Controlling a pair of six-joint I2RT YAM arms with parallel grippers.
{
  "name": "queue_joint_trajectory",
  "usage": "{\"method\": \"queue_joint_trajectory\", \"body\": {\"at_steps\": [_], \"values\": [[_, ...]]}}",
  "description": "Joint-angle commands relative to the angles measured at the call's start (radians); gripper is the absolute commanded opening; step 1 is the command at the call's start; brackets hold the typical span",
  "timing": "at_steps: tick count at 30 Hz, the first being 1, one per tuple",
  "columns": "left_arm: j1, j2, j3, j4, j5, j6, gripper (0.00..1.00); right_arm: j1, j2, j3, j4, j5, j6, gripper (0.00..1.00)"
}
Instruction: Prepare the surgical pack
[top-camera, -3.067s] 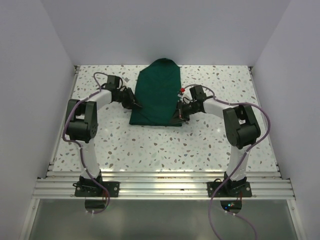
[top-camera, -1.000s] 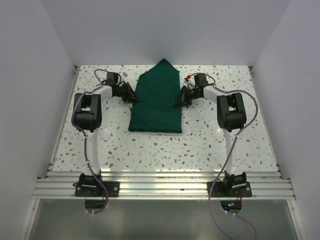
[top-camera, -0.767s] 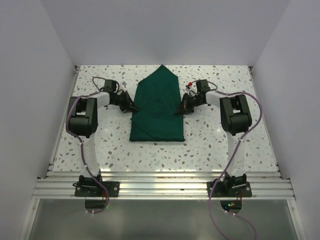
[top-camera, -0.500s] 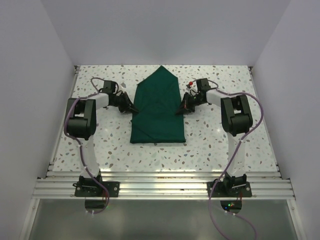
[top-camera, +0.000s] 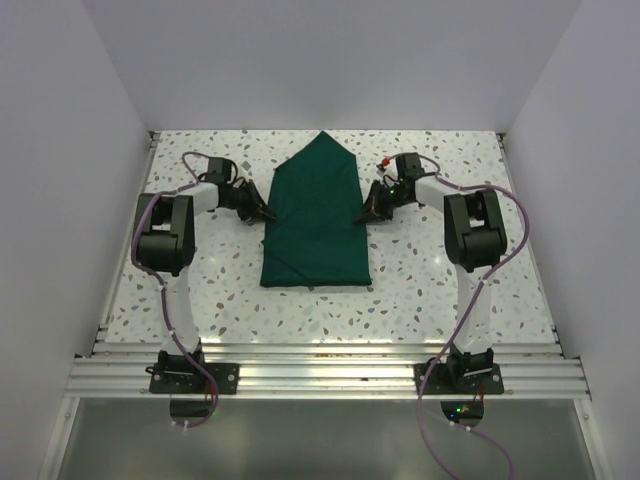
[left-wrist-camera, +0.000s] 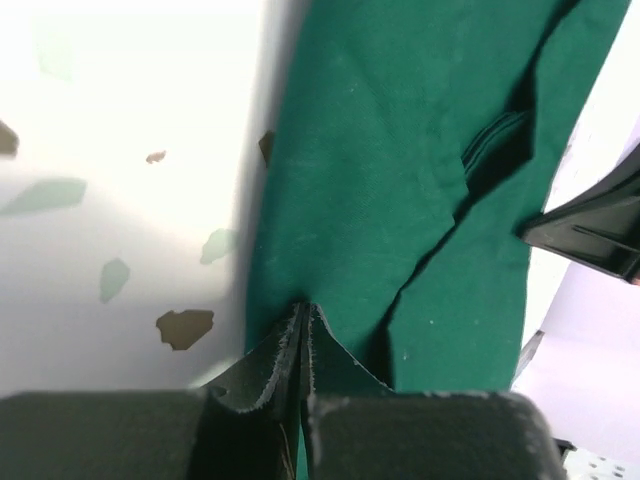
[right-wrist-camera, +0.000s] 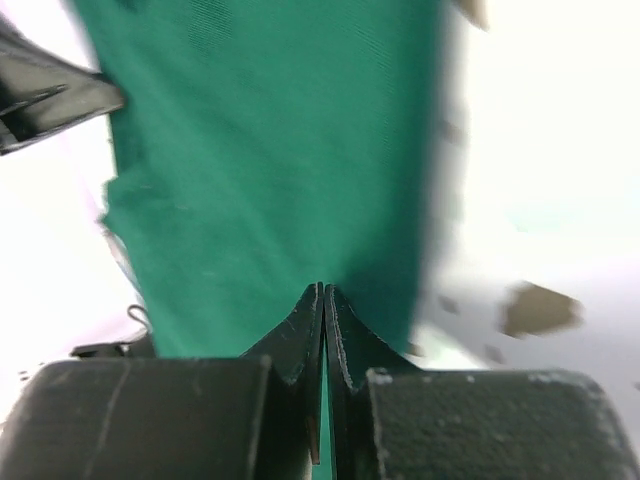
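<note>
Green cloth of the surgical pack (top-camera: 315, 215) lies folded on the counter (top-camera: 420, 290), with a closed gripper on each side. Left wrist view: the left jaws are closed, resting on the cloth near its left edge. Right wrist view: the right jaws are closed, resting near its right edge, probably to pull the fold flat.
</note>
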Motion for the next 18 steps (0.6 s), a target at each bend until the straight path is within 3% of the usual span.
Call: {"method": "queue_joint_trajectory", "body": {"at_steps": [1, 9, 18], "values": [[0.015, 0.012, -0.034, -0.025, -0.026, 0.041, 0.04, -0.025, 0.000, -0.066, -0.013, 0.044, -0.036, 0.02], [0.030, 0.017, 0.061, -0.054, -0.018, 0.044, 0.05, -0.041, 0.006, 0.010, -0.042, 0.061, -0.041, 0.02], [0.024, 0.084, 0.099, 0.263, 0.114, -0.204, 0.11, -0.041, 0.090, 0.127, 0.179, -0.035, 0.189, 0.04]]}}
